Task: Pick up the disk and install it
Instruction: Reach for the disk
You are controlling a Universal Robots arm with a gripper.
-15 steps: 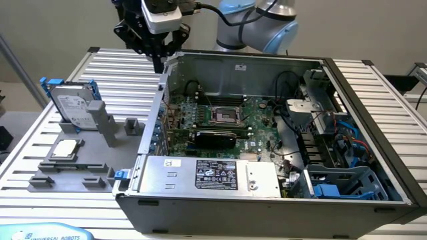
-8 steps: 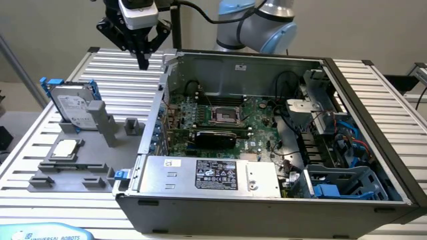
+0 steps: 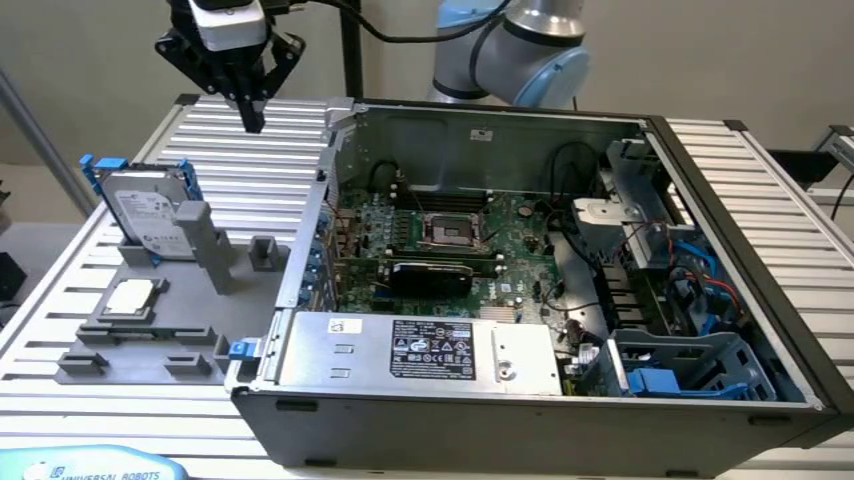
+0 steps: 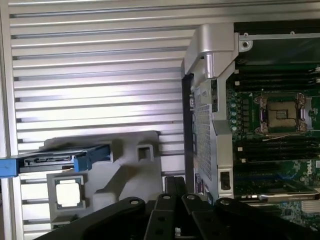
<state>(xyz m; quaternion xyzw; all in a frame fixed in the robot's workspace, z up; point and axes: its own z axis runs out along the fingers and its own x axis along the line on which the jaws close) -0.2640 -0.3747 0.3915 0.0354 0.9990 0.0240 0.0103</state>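
blue-framed disk [image 3: 144, 212] on edge in grey stand [image 3: 214, 255], label toward exterior camera

Bright, even light, with glare washing the slatted table [image 4: 95, 95] and soft shadow inside the case [image 3: 507, 135].

Label on the disk [image 3: 140, 210] is too small to read, lower corner hidden behind the grey holder [image 3: 198, 240]; arm [image 3: 521, 45] runs off the top edge.
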